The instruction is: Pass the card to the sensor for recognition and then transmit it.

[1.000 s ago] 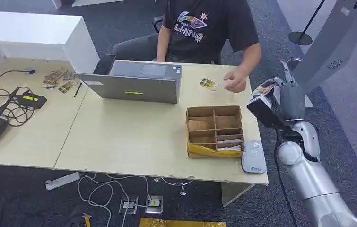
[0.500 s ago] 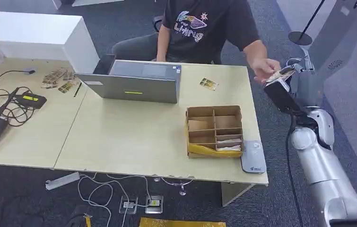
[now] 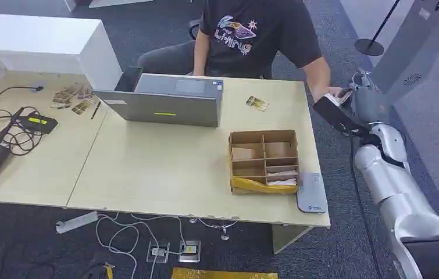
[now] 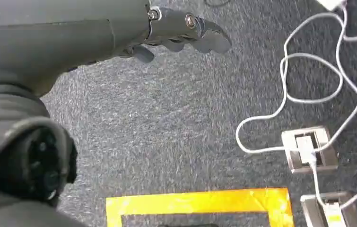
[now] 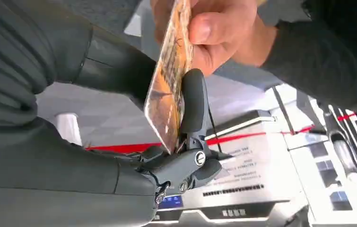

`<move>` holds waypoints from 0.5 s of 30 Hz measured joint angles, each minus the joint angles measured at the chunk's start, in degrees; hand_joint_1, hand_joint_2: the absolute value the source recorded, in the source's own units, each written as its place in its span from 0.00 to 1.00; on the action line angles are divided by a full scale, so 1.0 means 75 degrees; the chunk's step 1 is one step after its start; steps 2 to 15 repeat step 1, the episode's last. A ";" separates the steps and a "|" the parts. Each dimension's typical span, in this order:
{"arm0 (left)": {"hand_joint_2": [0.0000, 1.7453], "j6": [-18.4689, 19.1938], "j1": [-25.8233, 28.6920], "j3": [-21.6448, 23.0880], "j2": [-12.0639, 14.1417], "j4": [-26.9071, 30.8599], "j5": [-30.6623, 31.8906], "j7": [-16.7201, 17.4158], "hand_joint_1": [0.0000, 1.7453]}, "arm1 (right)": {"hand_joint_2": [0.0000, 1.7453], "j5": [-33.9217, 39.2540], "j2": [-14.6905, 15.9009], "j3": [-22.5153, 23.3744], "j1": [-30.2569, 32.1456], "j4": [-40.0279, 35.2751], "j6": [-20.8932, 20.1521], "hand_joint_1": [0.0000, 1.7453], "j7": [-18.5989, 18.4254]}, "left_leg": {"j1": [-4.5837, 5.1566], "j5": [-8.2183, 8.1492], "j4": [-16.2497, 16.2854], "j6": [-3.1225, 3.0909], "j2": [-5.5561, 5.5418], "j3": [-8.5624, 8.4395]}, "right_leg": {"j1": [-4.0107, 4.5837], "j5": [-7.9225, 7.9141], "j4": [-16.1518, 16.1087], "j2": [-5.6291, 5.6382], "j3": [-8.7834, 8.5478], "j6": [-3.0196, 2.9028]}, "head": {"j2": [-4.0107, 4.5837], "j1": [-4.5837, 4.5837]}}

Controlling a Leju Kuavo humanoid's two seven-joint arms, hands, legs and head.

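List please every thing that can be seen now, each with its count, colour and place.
card: one, brown-gold, pinched by the right robot hand, also gripped by the person's hand
loose cards: small pile, table behind the box
cardboard box: one, brown, compartments, table right
card sensor: one, grey, beside the box
laptop: one, grey, before the person
table: one, beige
cables: black, table left
yellow tape: floor
person's hand: one
right robot hand: on the card
left robot hand: above the carpet
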State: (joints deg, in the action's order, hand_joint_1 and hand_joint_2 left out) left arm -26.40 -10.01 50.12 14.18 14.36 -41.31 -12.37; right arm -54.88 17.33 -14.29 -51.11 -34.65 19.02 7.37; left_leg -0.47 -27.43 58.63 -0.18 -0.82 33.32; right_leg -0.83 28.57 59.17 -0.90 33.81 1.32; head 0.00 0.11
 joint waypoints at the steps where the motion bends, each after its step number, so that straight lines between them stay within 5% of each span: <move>1: 0.00 -0.0108 0.0007 0.0000 -0.0023 0.0006 -0.0032 -0.0044 0.00 | 1.00 0.0000 -0.0006 -0.0020 0.0005 0.0105 0.0029 0.75 0.0000 | 0.0001 0.0000 0.0000 0.0000 0.0000 0.0000 | 0.0000 0.0000 0.0000 0.0000 0.0001 0.0000 | 0.0000 0.0000; 15: 0.00 -0.0108 0.0007 0.0000 -0.0023 0.0006 -0.0032 -0.0044 0.00 | 1.00 0.0000 -0.0006 -0.0020 0.0005 0.0105 0.0029 0.75 0.0000 | 0.0001 0.0000 0.0000 0.0000 0.0000 0.0000 | 0.0000 0.0000 0.0000 0.0000 0.0001 0.0000 | 0.0000 0.0000</move>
